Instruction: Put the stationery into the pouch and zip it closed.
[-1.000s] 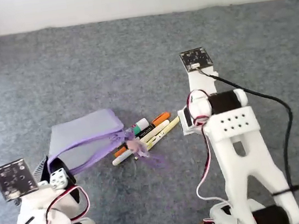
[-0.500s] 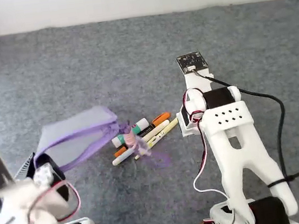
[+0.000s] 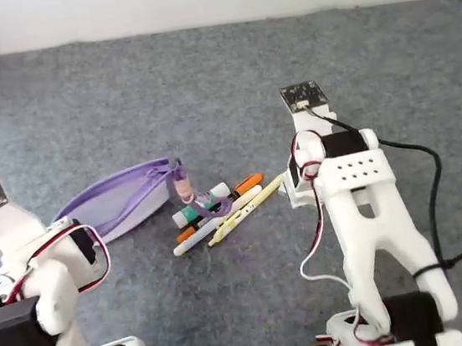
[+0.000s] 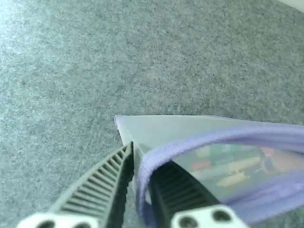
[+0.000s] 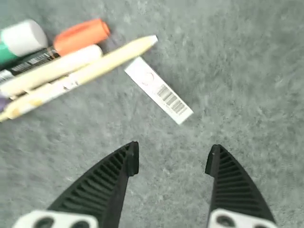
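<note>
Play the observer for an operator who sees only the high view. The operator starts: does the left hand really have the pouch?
Observer: Yes. The left wrist view shows the left hand shut on the pouch at its corner, beside the purple zip band.
Operator: And the right hand, open or shut?
Observer: Open. The right wrist view shows the right hand above the grey carpet, holding nothing.
Operator: Is anything lying near that arm that I am missing?
Observer: A small white label with a barcode lies flat on the carpet, by the tip of the cream pen.
</note>
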Controlling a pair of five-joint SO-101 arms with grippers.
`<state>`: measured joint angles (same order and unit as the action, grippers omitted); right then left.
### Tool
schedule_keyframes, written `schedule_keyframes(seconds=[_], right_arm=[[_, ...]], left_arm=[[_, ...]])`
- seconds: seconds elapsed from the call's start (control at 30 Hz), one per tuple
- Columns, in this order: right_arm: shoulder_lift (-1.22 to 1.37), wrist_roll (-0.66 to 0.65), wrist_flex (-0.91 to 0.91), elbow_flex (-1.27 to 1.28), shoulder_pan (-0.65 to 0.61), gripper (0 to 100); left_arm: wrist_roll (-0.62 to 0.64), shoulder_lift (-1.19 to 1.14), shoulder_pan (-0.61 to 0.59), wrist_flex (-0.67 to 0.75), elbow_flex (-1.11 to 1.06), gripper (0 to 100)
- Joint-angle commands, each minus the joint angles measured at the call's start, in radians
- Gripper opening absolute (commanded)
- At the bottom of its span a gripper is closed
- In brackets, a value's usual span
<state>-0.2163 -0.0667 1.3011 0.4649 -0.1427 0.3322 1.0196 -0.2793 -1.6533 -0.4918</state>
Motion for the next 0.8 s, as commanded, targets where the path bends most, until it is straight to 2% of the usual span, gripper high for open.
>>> schedule_keyframes(seconds=[0.0, 0.37, 0.53, 0.77], right_arm=[[0.035, -0.048, -0.015, -0.071, -0.008, 23.8], [0.352, -0.219, -0.004, -0.322, -0.030, 23.8], [0.435, -0.299, 0.024, -0.362, -0.030, 23.8], [0.504, -0.318, -0.054, -0.362, -0.028, 23.8]], left_arm=[[0.014, -0.041, -0.008, 0.021, -0.024, 1], [0.018, -0.041, -0.008, 0.017, -0.022, 1], [0.078, -0.041, -0.008, 0.015, -0.022, 1], [0.078, -0.041, -0.008, 0.015, -0.022, 1]])
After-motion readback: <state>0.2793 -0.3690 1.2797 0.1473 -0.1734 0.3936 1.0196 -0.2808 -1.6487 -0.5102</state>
